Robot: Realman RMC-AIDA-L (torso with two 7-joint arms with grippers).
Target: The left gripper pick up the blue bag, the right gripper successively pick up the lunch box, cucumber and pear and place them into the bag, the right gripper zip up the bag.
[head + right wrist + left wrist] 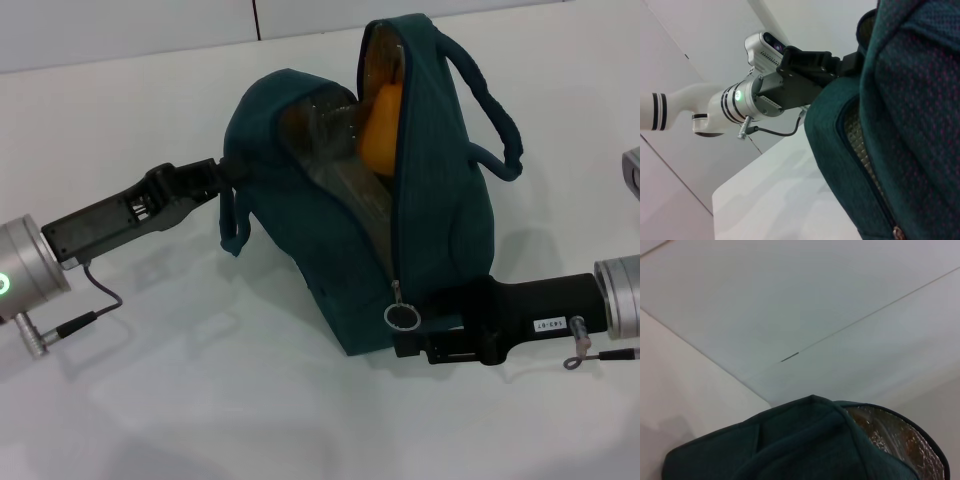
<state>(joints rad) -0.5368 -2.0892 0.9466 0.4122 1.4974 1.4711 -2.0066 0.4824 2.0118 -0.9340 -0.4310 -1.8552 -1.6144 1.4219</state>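
The blue bag (pixel 350 230) stands on the white table (pixel 200 400), mouth agape, the pear (pixel 380 125) inside. The left gripper (pixel 222 172) clamps its left edge to steady it; the right gripper (pixel 425 325), grip indiscernible, sits beside the ring pull (pixel 401 317), presumably for zipping.

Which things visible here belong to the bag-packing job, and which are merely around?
Job:
blue bag, open, zipper unclosed
pear, inside the bag
ring pull
left pincer, at the bag's left end
right pincer, beside the ring pull

Merely around:
white table
wall
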